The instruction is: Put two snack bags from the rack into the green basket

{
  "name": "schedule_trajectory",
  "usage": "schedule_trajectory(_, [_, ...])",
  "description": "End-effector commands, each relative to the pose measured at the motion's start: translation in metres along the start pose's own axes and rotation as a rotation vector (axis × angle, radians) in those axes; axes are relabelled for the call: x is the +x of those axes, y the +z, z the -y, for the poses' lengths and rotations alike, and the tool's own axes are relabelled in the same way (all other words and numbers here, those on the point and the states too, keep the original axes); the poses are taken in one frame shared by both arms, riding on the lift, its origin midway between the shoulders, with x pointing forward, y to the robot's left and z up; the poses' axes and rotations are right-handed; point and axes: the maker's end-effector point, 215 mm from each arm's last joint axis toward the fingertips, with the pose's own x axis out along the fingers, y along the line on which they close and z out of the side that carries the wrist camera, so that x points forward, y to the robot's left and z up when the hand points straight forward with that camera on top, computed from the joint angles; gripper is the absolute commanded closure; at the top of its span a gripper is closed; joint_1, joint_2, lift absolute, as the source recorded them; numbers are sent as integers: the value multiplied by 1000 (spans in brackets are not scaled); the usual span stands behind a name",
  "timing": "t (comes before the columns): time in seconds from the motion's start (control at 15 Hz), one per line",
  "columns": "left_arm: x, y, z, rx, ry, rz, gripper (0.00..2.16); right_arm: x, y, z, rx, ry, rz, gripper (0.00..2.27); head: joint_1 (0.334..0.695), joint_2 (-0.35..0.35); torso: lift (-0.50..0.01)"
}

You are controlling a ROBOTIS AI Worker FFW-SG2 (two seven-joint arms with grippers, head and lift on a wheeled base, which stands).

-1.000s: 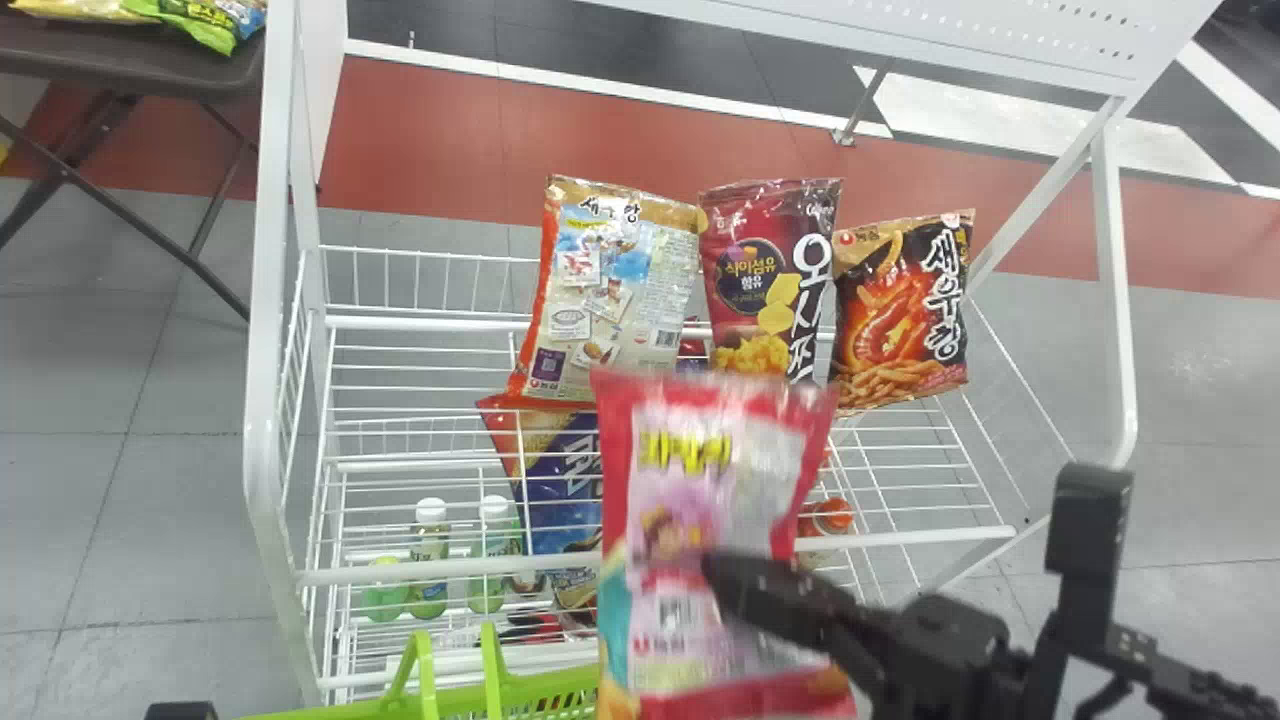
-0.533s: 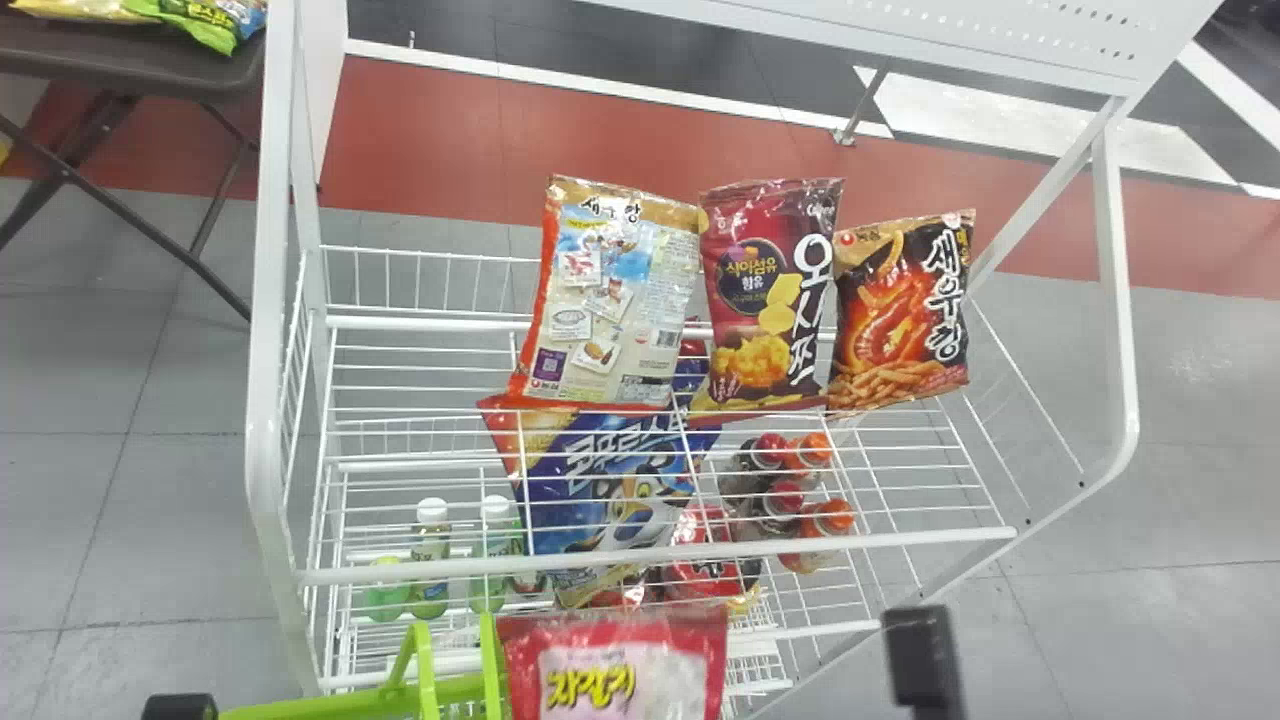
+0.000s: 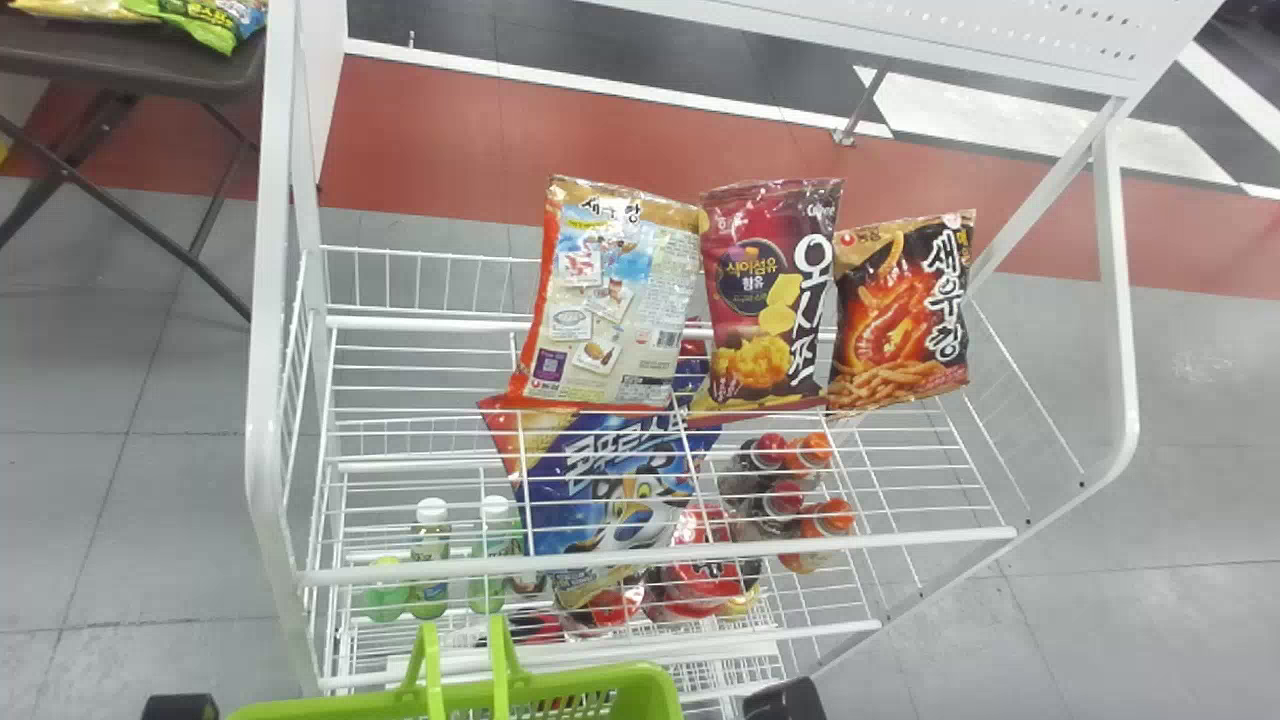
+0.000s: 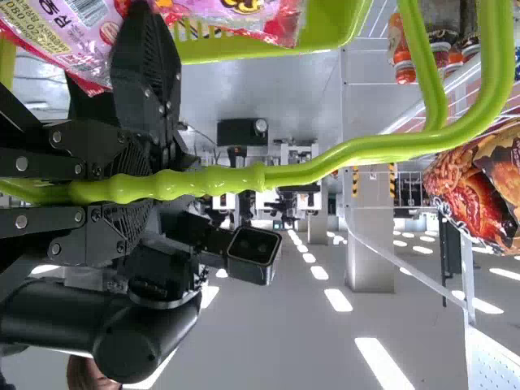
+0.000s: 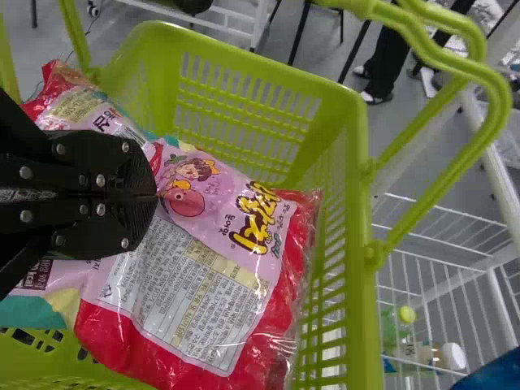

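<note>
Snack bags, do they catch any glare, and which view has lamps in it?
Right wrist view: glints on the crinkled red edge of the upper snack bag. Head view: small highlights near the top of the dark red bag. Left wrist view: bright strip lamps.

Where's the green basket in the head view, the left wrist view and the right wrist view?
Head view: green basket at the bottom edge, left of centre.
Left wrist view: its handle in the left hand.
Right wrist view: around the pink snack bags, below the right hand.
Shared landmark: white rack.
</note>
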Motion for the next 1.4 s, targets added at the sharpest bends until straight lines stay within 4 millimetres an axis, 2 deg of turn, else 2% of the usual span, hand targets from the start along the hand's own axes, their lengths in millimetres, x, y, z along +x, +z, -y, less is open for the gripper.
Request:
schedule_trajectory(0.0, [1, 0, 1, 2, -2, 1, 1474, -10, 12, 10, -10, -26, 24, -2, 695, -350, -5])
schedule_trajectory(0.07, [1, -1, 1, 2, -1, 1, 1474, -15, 28, 13, -33, -35, 72, 39, 695, -350, -5])
schedule_trajectory(0.13, [1, -1, 1, 2, 2, -1, 1474, -22, 52, 16, -67, -45, 143, 53, 695, -350, -5])
schedule_trajectory(0.27, [3, -3, 1, 4, 5, -6, 1474, -39, 119, 12, -192, -56, 358, 53, 695, -350, -5])
schedule_trajectory(0.4, [5, -4, 1, 7, 11, -12, 1474, -74, 190, -4, -350, -61, 629, 53, 695, -350, -5])
schedule_trajectory(0.47, [6, -5, 0, 7, 15, -16, 1474, -101, 222, -18, -434, -66, 786, 53, 695, -350, -5])
schedule_trajectory(0.6, [6, -5, -1, 9, 22, -17, 1474, -137, 261, -34, -520, -83, 991, 63, 695, -350, -5])
schedule_trajectory(0.73, [6, -4, -2, 18, 33, -18, 1474, -137, 287, -24, -504, -132, 1054, 63, 695, -350, -5])
schedule_trajectory(0.93, [8, 3, 3, 45, 33, -21, 1463, -122, 322, -14, -484, -210, 1095, 63, 695, -350, -5])
schedule_trajectory(1.13, [8, 3, 0, 36, 34, -22, 1450, -104, 359, -8, -505, -299, 1108, 66, 695, -350, -5])
schedule_trajectory(1.2, [8, 2, -1, 34, 36, -22, 1450, -97, 368, -3, -496, -318, 1107, 66, 695, -350, -5])
schedule_trajectory(1.33, [8, 3, -2, 32, 35, -21, 1450, -92, 381, 21, -457, -394, 1107, 66, 695, -350, -5])
